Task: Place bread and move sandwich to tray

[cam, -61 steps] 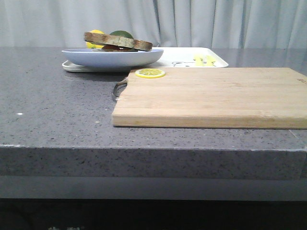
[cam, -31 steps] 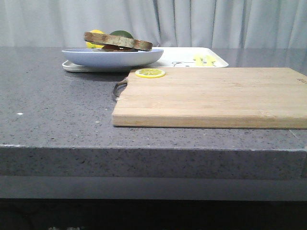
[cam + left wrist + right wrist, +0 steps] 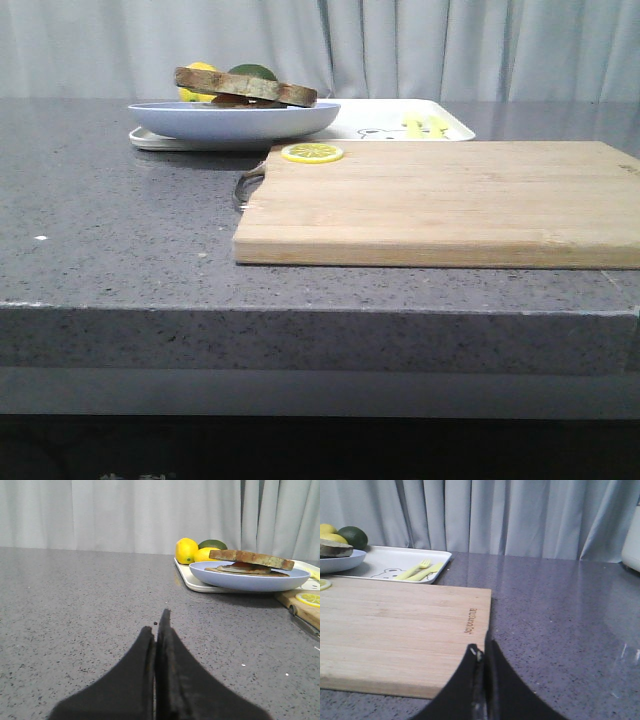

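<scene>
The bread [image 3: 245, 86], a brown-crusted slice, lies tilted on a pale-blue plate [image 3: 235, 120] at the back left. In the left wrist view the bread [image 3: 250, 558] rests over a flatter piece with white and reddish filling; I cannot tell whether they form the sandwich. The white tray [image 3: 450, 125] stands under and behind the plate, and its cartoon print and yellow marks show in the right wrist view [image 3: 385, 560]. My left gripper [image 3: 156, 621] is shut and empty over bare counter, well short of the plate. My right gripper [image 3: 481, 647] is shut and empty at the cutting board's near right corner.
A light wooden cutting board [image 3: 440, 200] fills the middle and right of the counter. A lemon slice [image 3: 312, 152] lies on its far left corner, and a dark metal handle [image 3: 245, 185] sits at its left edge. Lemons [image 3: 186, 550] and a lime [image 3: 212, 544] sit behind the plate.
</scene>
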